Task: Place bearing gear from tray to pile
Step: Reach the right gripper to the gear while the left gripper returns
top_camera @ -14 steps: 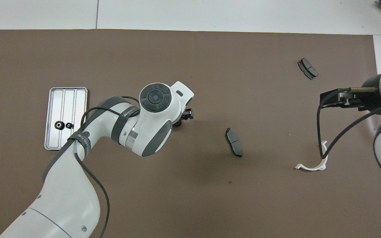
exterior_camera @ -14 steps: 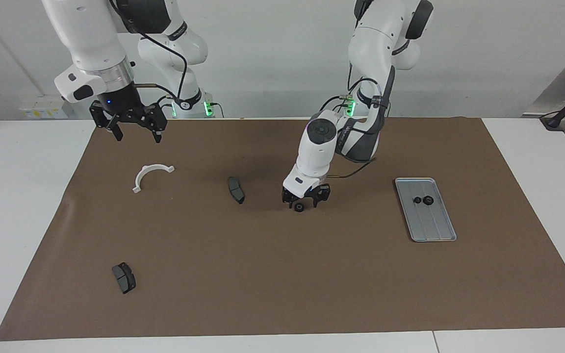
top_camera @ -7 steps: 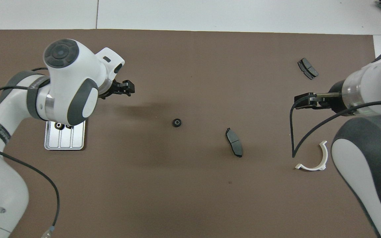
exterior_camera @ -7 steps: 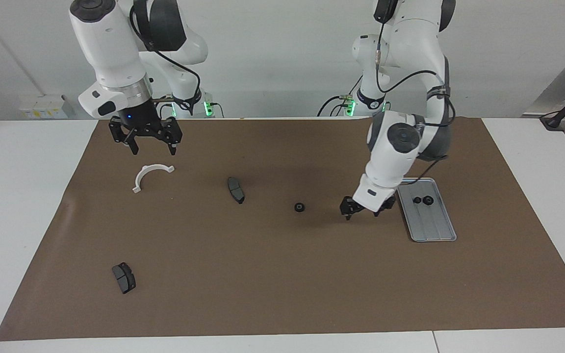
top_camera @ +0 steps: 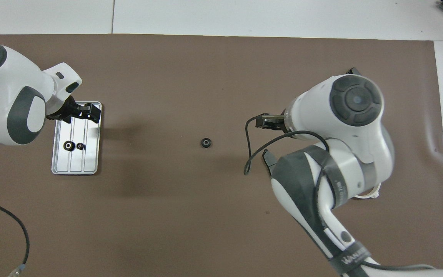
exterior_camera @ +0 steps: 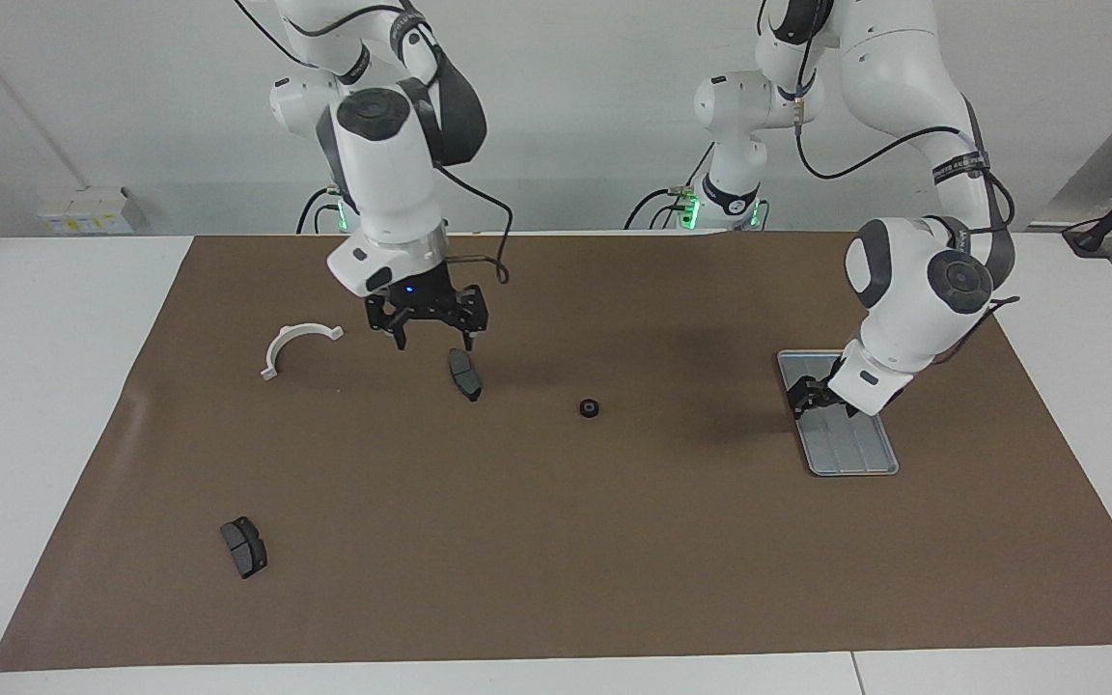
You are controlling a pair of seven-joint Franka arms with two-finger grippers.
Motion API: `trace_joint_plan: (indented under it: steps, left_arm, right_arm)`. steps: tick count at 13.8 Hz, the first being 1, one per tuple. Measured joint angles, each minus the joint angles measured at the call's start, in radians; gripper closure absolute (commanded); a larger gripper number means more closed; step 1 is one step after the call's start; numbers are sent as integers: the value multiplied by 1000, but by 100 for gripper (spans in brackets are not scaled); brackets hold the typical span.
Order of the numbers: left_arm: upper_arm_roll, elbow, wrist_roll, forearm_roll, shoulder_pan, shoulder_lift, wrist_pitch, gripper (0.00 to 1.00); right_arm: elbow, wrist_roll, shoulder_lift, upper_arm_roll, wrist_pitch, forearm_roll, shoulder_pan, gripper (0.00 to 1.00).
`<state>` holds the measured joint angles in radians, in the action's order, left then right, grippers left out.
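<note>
Brown mat point(exterior_camera: 556, 541) bears tray point(exterior_camera: 850, 454), one gear point(exterior_camera: 590, 408) apart

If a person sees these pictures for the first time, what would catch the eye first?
Probably the two white arms: the left gripper hangs over the tray at the left arm's end, and the right gripper, open, hangs over bare mat near a brake pad. One small black gear lies alone on the brown mat between them.
</note>
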<state>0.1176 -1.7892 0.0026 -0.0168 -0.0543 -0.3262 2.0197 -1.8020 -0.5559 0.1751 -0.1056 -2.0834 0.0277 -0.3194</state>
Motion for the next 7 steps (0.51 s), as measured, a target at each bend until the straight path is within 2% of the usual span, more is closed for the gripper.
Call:
trace_joint_plan:
  steps: [4, 7]
  left_arm:
    - [0, -129, 19, 0, -29, 58, 28, 20]
    - [0, -206, -7, 0, -35, 93, 72, 28]
  right_arm:
    - [36, -190, 117, 0, -82, 50, -105, 0]
    - [120, -324, 225, 1, -89, 93, -176, 0]
